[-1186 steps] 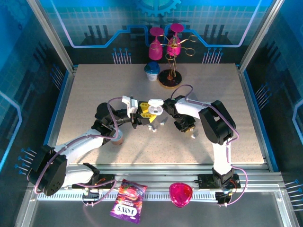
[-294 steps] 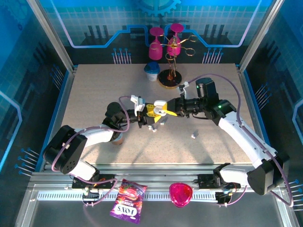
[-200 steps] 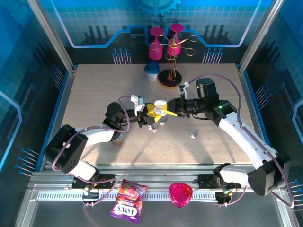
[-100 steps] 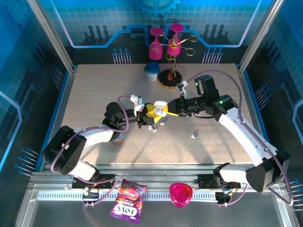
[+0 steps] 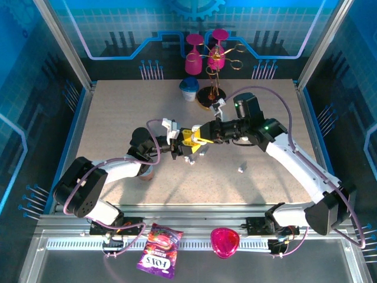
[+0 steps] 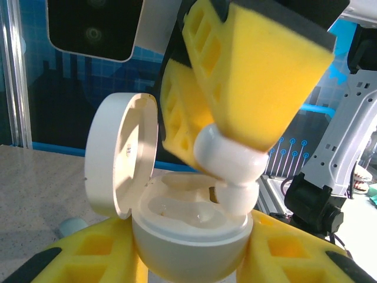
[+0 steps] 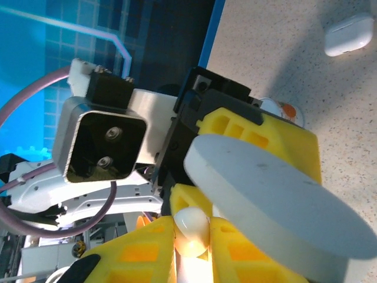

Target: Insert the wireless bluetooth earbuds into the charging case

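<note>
Six seconds back the right arm sits folded low over the table; now it reaches out long toward the middle. In the last second and a half the right gripper (image 5: 202,136) slides left, bringing its pinched earbud (image 6: 228,162) over the open charging case (image 6: 189,233). The left gripper (image 5: 188,143), clamping that case, shifts slightly right as its arm unfolds.

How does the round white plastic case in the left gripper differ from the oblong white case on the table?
The round case has its lid open; the oblong case is shut. The left gripper clamps the round one; the oblong one lies on the table. Both are white.
</note>
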You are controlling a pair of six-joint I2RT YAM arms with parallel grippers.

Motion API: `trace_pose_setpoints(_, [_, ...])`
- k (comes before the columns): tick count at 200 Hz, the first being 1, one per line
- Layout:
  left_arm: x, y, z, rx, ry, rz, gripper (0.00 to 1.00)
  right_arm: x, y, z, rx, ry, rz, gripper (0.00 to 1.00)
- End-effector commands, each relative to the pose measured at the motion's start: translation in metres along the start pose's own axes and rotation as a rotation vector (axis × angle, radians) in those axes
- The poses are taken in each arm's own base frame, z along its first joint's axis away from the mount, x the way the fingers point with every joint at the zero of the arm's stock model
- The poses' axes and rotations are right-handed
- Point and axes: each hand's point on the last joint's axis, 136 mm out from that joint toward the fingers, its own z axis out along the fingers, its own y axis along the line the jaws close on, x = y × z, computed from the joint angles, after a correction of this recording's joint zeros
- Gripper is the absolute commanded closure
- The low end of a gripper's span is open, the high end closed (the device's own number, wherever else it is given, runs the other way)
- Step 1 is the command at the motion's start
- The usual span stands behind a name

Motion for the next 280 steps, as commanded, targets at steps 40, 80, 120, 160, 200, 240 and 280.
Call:
trace_pose_setpoints(40, [-0.012,0.002,0.003,-0.013,-0.027,0.093,0.77,0.0,-0.01,0.006,0.079,-0.015,-0.003,0.84])
trace_pose_setpoints(80, [-0.01,0.003,0.003,-0.018,-0.025,0.095,0.77,-0.003,-0.004,0.011,0.063,-0.024,-0.014,0.84])
trace_pose_setpoints(120, [-0.008,0.004,0.002,-0.03,-0.016,0.106,0.77,-0.006,-0.003,0.01,0.074,-0.039,-0.023,0.84])
trace_pose_setpoints(160, [-0.005,0.005,0.001,-0.039,-0.01,0.118,0.77,-0.01,-0.001,0.011,0.064,-0.056,-0.022,0.84])
trace_pose_setpoints(200, [-0.005,0.004,0.0,-0.041,-0.012,0.123,0.78,-0.014,-0.001,0.013,0.061,-0.067,-0.023,0.84])
trace_pose_setpoints(240, [-0.005,0.004,0.0,-0.042,-0.012,0.127,0.77,-0.015,-0.002,0.016,0.065,-0.062,-0.024,0.84])
trace_pose_setpoints(280, [-0.005,0.004,-0.001,-0.045,-0.014,0.133,0.78,-0.014,-0.009,0.018,0.092,-0.058,-0.016,0.84])
